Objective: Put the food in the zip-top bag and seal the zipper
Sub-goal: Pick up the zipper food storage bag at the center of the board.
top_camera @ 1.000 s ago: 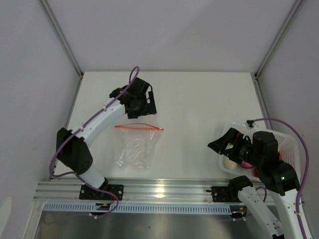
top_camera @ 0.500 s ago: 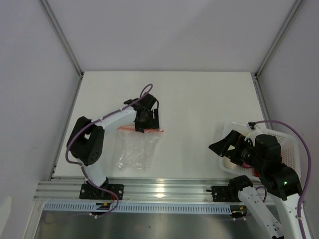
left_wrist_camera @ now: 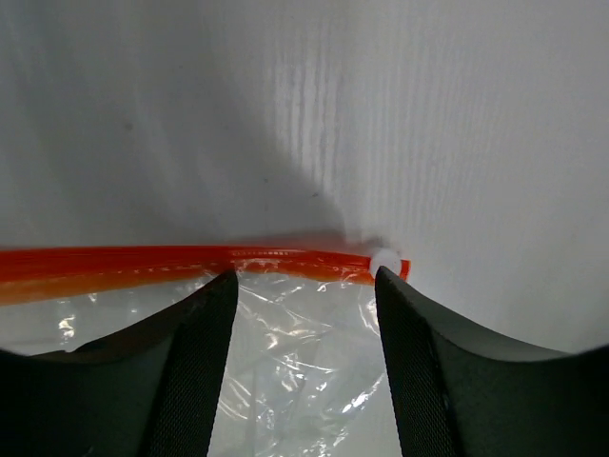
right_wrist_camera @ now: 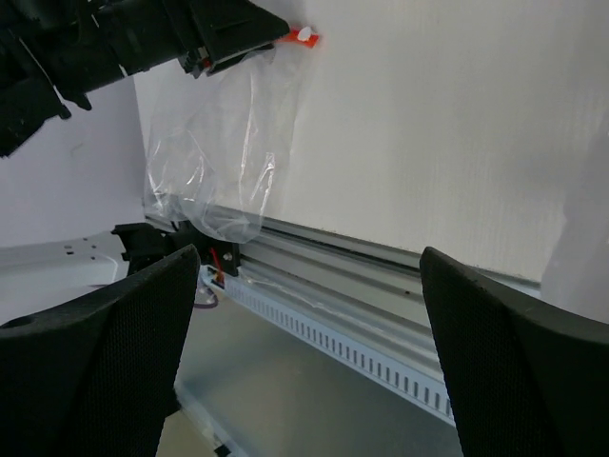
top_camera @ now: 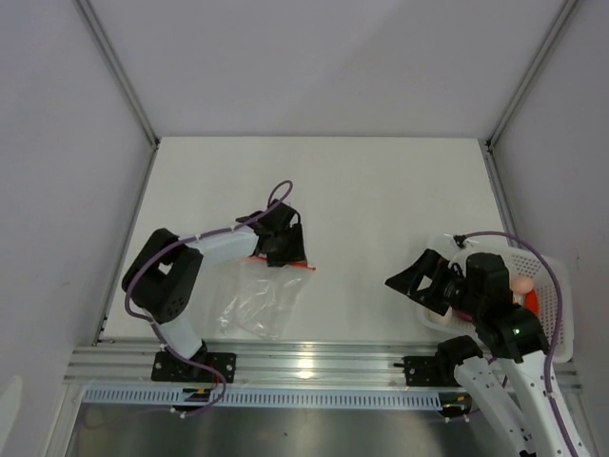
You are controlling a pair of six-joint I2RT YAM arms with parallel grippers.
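Observation:
The zip-top bag [top_camera: 249, 303] lies flat and crinkled on the white table, and no food shows in it. Its red-orange zipper [left_wrist_camera: 181, 262] runs along the far edge and ends at a white slider [left_wrist_camera: 384, 259]. My left gripper [top_camera: 277, 245] is down on that edge near the slider end. It stands open [left_wrist_camera: 304, 278], the clear film lying between its fingers [left_wrist_camera: 190, 362]. My right gripper [top_camera: 405, 277] hovers wide open and holds nothing [right_wrist_camera: 309, 257], left of the white basket [top_camera: 559, 286]. A pink food piece [top_camera: 521, 282] and a red one [top_camera: 535, 307] show in the basket.
An aluminium rail [top_camera: 314, 360] runs along the table's near edge, and the bag's [right_wrist_camera: 214, 143] near edge lies close to it. Grey walls close in the left, back and right sides. The right arm hides much of the basket.
My left gripper came down toward the near side onto the bag's zipper edge and its jaws narrowed. The bag slid nearer the rail. My right gripper drew left, away from the basket.

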